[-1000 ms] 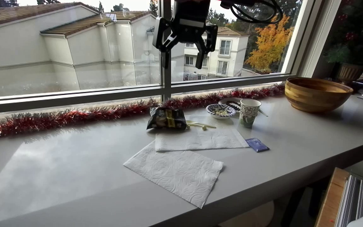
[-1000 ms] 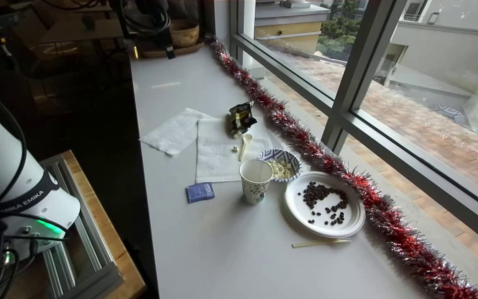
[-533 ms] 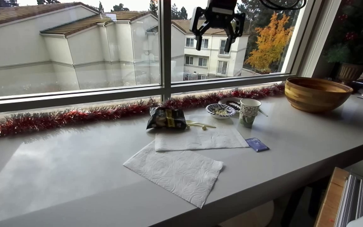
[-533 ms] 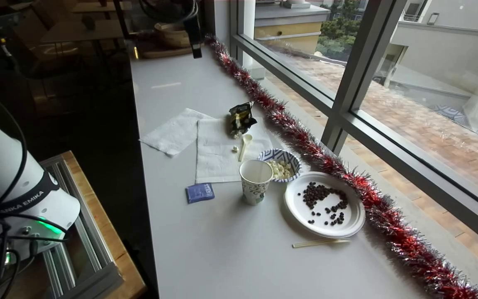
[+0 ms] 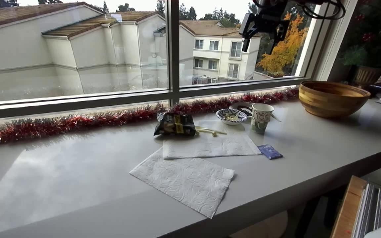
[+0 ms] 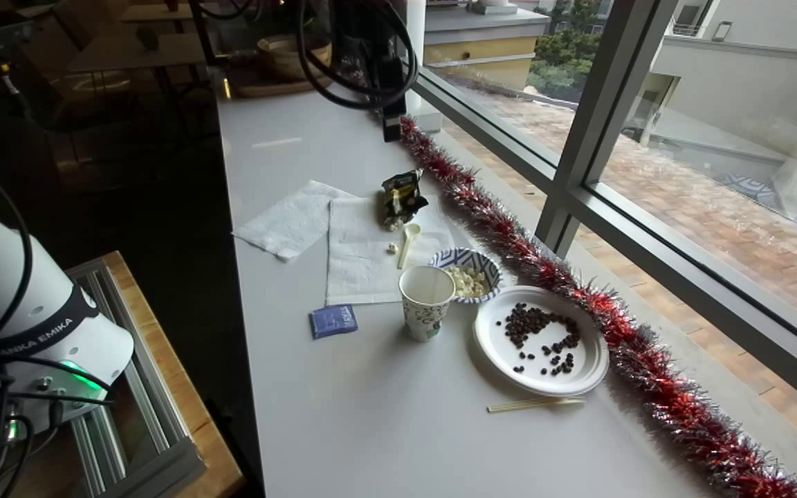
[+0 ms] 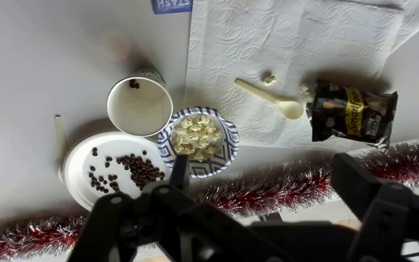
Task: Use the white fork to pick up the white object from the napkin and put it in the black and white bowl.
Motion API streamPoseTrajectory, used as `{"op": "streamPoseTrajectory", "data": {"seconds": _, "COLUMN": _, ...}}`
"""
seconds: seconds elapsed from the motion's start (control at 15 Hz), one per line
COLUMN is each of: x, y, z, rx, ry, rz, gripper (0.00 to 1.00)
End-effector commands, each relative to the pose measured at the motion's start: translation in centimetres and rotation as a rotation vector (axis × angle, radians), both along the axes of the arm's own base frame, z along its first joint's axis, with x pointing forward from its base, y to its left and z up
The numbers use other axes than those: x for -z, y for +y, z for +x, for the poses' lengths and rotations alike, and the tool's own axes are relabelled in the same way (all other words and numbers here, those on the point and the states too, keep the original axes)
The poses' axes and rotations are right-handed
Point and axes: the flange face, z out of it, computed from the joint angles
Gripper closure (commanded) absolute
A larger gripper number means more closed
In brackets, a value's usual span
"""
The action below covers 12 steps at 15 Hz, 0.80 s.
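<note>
A small white popcorn piece lies on the white napkin, beside a pale spoon-shaped utensil; I see no fork. Both also show in the exterior views, the popcorn piece and the utensil. The blue-and-white patterned bowl holds several popcorn pieces; it also shows in both exterior views. My gripper is open and empty. In an exterior view the gripper hangs high above the table; the other exterior view partly hides it behind cables.
A paper cup stands against the bowl. A white plate with dark beans lies beside it, a thin pale stick by its edge. A black snack bag, blue packet, wooden bowl and red tinsel are around.
My gripper has moved steadily rightward in both exterior views, staying high and open. In an exterior view it has turned slightly. The things on the table have not moved.
</note>
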Motion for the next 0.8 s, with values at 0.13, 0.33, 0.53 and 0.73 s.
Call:
{"op": "streamPoseTrajectory", "data": {"seconds": 0.13, "x": 2.7, "y": -9.9, "z": -1.9, "rx": 0.076, "ry": -0.09, "rz": -0.097, "gripper": 0.0}}
{"op": "streamPoseTrajectory", "data": {"seconds": 0.33, "x": 5.3, "y": -13.9, "z": -2.0, "rx": 0.134, "ry": -0.106, "rz": -0.152, "gripper": 0.0}}
{"op": "streamPoseTrajectory", "data": {"seconds": 0.53, "x": 8.9, "y": -16.5, "z": -1.3, "rx": 0.178, "ry": -0.083, "rz": -0.196, "gripper": 0.0}}
{"op": "streamPoseTrajectory", "data": {"seconds": 0.73, "x": 9.1, "y": -15.8, "z": -1.9, "rx": 0.173, "ry": -0.083, "rz": -0.17, "gripper": 0.0}}
